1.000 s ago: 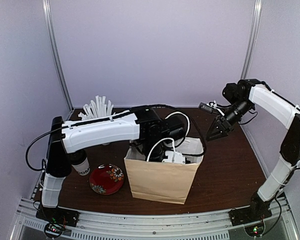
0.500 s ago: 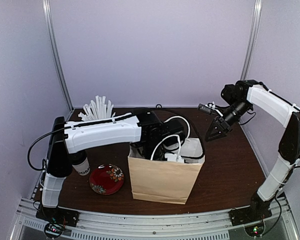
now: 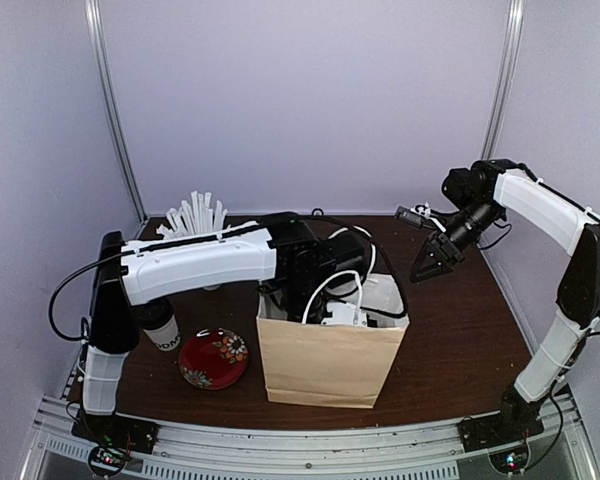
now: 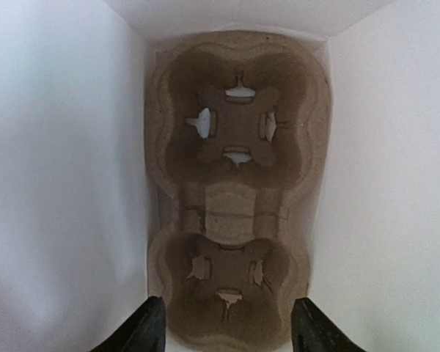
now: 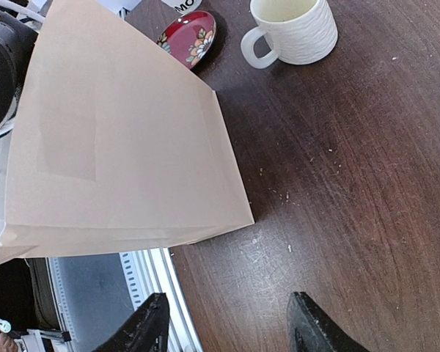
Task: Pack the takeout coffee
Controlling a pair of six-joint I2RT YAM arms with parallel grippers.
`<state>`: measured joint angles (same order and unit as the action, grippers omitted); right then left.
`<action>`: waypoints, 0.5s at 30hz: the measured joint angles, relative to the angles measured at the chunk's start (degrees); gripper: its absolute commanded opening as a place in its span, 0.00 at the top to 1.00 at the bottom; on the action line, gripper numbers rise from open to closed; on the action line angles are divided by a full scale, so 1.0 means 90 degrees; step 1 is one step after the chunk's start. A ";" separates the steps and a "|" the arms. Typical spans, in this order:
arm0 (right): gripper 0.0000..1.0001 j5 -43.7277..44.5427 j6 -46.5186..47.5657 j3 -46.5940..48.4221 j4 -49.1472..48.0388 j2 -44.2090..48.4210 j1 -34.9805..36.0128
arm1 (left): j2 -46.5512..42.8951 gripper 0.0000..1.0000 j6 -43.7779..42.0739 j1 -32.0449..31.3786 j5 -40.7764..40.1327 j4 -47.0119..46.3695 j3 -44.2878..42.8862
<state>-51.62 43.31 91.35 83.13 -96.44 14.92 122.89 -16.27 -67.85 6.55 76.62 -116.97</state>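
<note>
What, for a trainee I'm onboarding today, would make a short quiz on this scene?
1. True or false: the cardboard cup carrier inside the paper bag already holds a cup.
2. What does the right gripper hold? A. a mug B. nothing C. a spoon
3. What colour is the small dish beside the bag?
Key: 1 false; 2 B; 3 red.

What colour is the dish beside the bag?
The dish is red with flowers, clearest in the right wrist view.
</note>
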 measured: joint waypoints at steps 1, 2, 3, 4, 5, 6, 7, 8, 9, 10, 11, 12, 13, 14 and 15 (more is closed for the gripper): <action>0.41 -0.0005 -0.0002 0.0002 0.0002 0.0000 0.0000 | -0.0034 0.37 0.0012 0.0000 0.0002 0.0000 0.0000; 0.41 -0.0012 -0.0005 0.0002 0.0002 0.0000 0.0000 | -0.0066 0.37 0.0015 0.0000 0.0005 0.0000 -0.0002; 0.41 -0.0024 -0.0007 0.0002 0.0002 0.0000 0.0000 | -0.0102 0.36 0.0017 0.0000 0.0012 0.0000 -0.0005; 0.41 -0.0032 -0.0007 0.0002 0.0002 0.0000 0.0000 | -0.0143 0.36 0.0017 0.0000 0.0019 0.0000 -0.0007; 0.41 -0.0046 -0.0007 0.0002 0.0002 0.0000 0.0000 | -0.0175 0.35 0.0017 0.0000 0.0036 0.0010 -0.0027; 0.41 -0.0061 -0.0010 0.0002 0.0002 0.0000 0.0000 | -0.0202 0.34 0.0017 0.0000 0.0058 0.0022 -0.0073; 0.41 -0.0073 -0.0012 0.0002 0.0002 0.0000 0.0000 | -0.0231 0.32 0.0017 0.0000 0.0083 0.0017 -0.0117; 0.41 -0.0078 -0.0012 0.0002 0.0002 0.0000 0.0000 | -0.0262 0.32 0.0017 0.0000 0.0102 0.0024 -0.0170; 0.41 -0.0085 -0.0015 0.0002 0.0002 0.0000 0.0000 | -0.0299 0.31 0.0015 0.0000 0.0112 0.0019 -0.0226; 0.41 -0.0100 -0.0019 0.0002 0.0002 0.0000 0.0000 | -0.0335 0.31 0.0017 0.0000 0.0117 0.0022 -0.0287; 0.41 -0.0109 -0.0022 0.0002 0.0002 0.0000 0.0000 | -0.0381 0.31 0.0017 0.0000 0.0117 0.0017 -0.0345; 0.41 -0.0121 -0.0024 0.0002 0.0002 0.0000 0.0000 | -0.0420 0.31 0.0017 0.0000 0.0114 0.0024 -0.0403; 0.41 -0.0126 -0.0024 0.0002 0.0002 0.0000 0.0000 | -0.0481 0.31 0.0015 0.0000 0.0107 0.0024 -0.0493; 0.41 -0.0131 -0.0027 0.0002 0.0002 0.0000 0.0000 | -0.0512 0.31 0.0015 0.0000 0.0107 0.0022 -0.0529; 0.41 -0.0136 -0.0027 0.0002 0.0002 0.0000 0.0000 | -0.0542 0.31 0.0012 0.0000 0.0102 0.0022 -0.0573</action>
<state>-52.84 43.07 91.37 83.15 -96.44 14.92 118.02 -16.16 -67.85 7.46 76.82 -122.13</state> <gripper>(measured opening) 0.589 0.690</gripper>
